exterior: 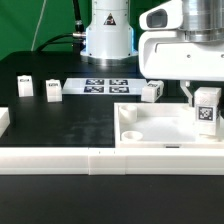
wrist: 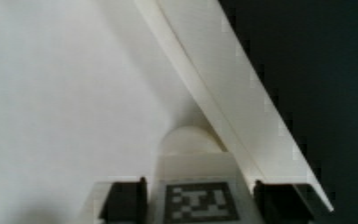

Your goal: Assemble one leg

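1. The leg [exterior: 205,112] is being squeezed between the two fingers [wrist: 119,203] of the pincer [exterior: 205,100]. The pincer is being held narrow, shut on the leg's two sides.
2. The leg is being held upright over the tray [exterior: 150,128], at the tray's end toward the exterior view's right.
3. In the wrist view, the leg's black-and-white tag is being shown face-on. The tray's raised side wall is being seen just beside the leg.
4. It cannot be told if the leg is touching the tray's floor.
5. One small white block [exterior: 152,92] is being shown lying on the black worktop [exterior: 60,125], just behind the tray's far edge.
6. Two more small blocks [exterior: 53,90] are being shown well apart from the tray, toward the exterior view's left.
7. The marker board [exterior: 105,85] is being shown flat on the worktop behind the tray, between the near block and the two far ones.
8. A long white rail [exterior: 90,160] is being shown lying just in front of the tray.
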Controlling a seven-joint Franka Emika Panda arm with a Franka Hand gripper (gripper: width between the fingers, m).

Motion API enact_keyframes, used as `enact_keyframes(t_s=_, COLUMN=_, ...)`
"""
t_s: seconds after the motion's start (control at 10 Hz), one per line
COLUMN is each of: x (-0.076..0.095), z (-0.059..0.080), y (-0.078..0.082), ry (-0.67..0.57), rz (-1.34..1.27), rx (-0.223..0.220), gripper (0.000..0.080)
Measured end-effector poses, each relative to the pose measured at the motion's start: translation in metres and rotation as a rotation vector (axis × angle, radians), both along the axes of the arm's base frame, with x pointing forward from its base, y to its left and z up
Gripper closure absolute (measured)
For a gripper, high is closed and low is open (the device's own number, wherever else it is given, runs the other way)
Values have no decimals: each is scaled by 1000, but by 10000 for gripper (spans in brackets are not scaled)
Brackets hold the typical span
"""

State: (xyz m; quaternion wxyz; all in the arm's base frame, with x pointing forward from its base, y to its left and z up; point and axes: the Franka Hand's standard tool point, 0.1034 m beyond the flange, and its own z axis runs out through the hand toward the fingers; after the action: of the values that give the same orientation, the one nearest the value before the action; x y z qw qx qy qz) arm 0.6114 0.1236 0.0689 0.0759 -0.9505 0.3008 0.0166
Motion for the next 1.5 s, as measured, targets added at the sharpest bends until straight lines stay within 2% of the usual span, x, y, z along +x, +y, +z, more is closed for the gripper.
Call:
enact_keyframes(t_s=0.5, x=3, z=0, y=6, ry=62, rz=-350, rx=26, gripper=509)
enact_keyframes(t_s=0.7, x=3, z=-1, y=6, ry=61, rz=-344, rx=27, gripper=509)
enact_keyframes(t_s=0.8, x=3, z=-1, y=6, ry=54, rz=-302, rx=26, gripper=330)
enact_keyframes(t_s=0.9, x=4, z=1, y=6, ry=44, rz=-227, rx=21, gripper=330)
enact_keyframes(t_s=1.0, x=5, z=3, y=8, ry=19, rz=-70, rx=2, gripper=192)
enact_keyframes(t_s=1.1, x=5, z=3, y=9, ry=-5, rz=78, rx=-12, gripper=163)
enact_keyframes(t_s=1.5, x=8, z=2, y=-3, ry=-76, rz=516, rx=-21, gripper=151)
